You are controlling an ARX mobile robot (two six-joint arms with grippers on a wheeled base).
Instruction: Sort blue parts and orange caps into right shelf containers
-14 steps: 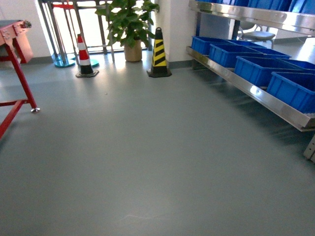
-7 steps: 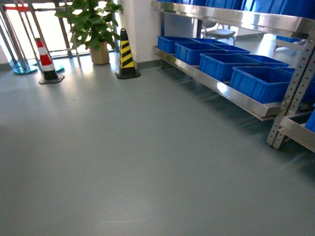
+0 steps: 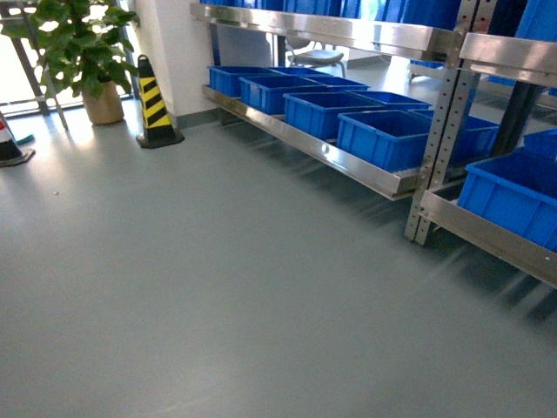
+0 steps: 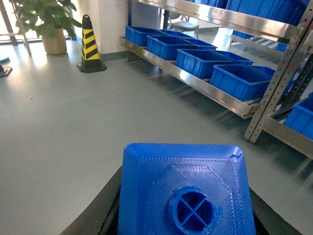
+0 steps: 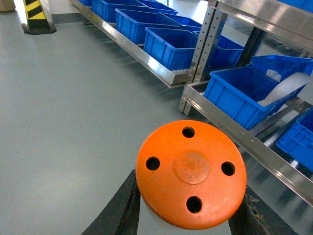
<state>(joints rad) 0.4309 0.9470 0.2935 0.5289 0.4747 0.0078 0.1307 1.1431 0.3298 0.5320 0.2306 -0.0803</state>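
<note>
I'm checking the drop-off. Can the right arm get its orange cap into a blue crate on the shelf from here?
Probably not yet: the orange cap sits between the right fingers over bare floor, with open floor separating it from the nearest blue crate.

Blue part [image 4: 186, 191], orange cap [image 5: 190, 174], yellow-and-black striped cone [image 3: 157, 104].

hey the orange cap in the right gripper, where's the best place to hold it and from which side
By its round side wall, fingers on opposite sides, as the right gripper has it now. The orange cap shows a flat, holed top facing the wrist camera, offering little to pinch, so closing across the cylinder from left and right looks soundest.
</note>
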